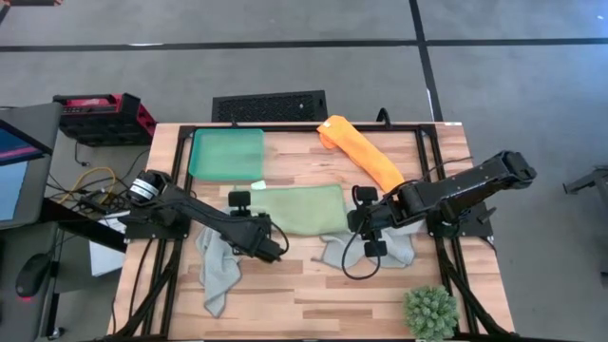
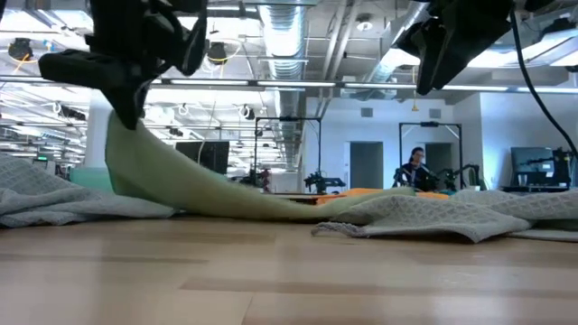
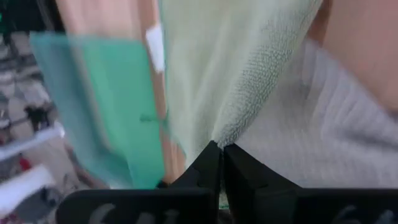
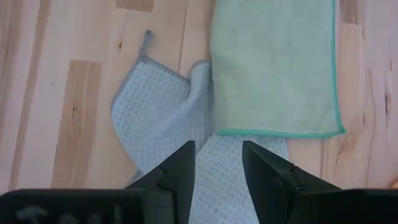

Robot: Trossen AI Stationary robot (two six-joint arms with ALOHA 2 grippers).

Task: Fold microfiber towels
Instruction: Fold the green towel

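The light green towel [image 1: 299,209] lies mid-table with its white tag [image 3: 155,46] toward the tray. My left gripper [image 1: 275,244] is shut on its near left corner, raised above the table [image 2: 126,108]. My right gripper [image 1: 366,228] hangs open and empty above a pale grey towel [image 4: 165,109], next to the green towel's right edge [image 4: 273,68]. A second pale grey towel [image 1: 218,266] lies crumpled at the near left. The orange towel [image 1: 361,150] lies at the far right. My left gripper pinches the green towel's corner [image 3: 219,138] between its two shut fingers, coming from above. That corner is lifted, and the towel slants down from it [image 2: 199,185] to the table, where the rest lies flat.
A rigid green tray [image 1: 226,154] sits at the far left of the table. A spiky green plant ball [image 1: 430,312] stands at the near right corner. A black frame [image 1: 427,133] runs along the table's edges. A person [image 2: 414,167] shows far off in the room.
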